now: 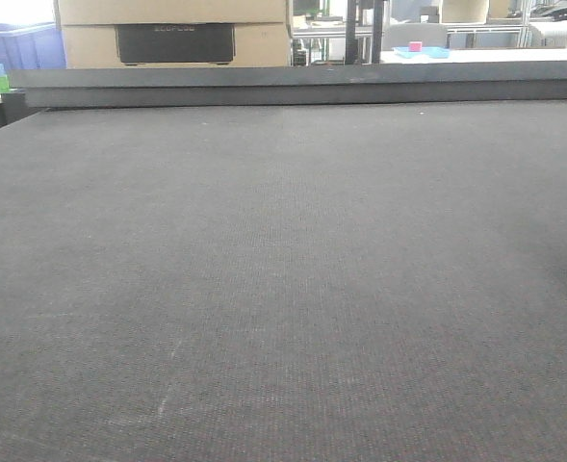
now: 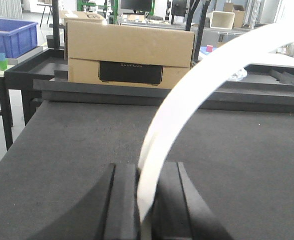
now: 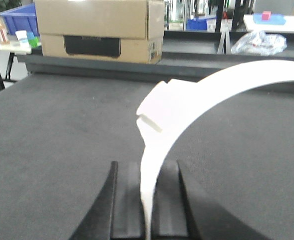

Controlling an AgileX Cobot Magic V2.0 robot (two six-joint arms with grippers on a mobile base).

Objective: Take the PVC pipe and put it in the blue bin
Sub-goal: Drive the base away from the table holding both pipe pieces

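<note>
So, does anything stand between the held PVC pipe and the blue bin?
Only the table's raised black rim lies between the PVC pipe in the left tool and the blue bin; the cardboard box stands aside.

front view: you can read one word, "ecoflow", printed in pale capitals near the top of the black panel (image 1: 175,43) set into the face of the cardboard box (image 1: 254,43). left wrist view: you meet the same word, "ecoflow", again in pale capitals along the upper edge of the black panel (image 2: 130,72) on the front of the cardboard box (image 2: 129,45). right wrist view: the black panel (image 3: 92,46) carries a faint line of lettering that you cannot make out from here, and a small printed label (image 3: 152,48) on the side face of the cardboard box (image 3: 97,17) is too small to read.
</note>
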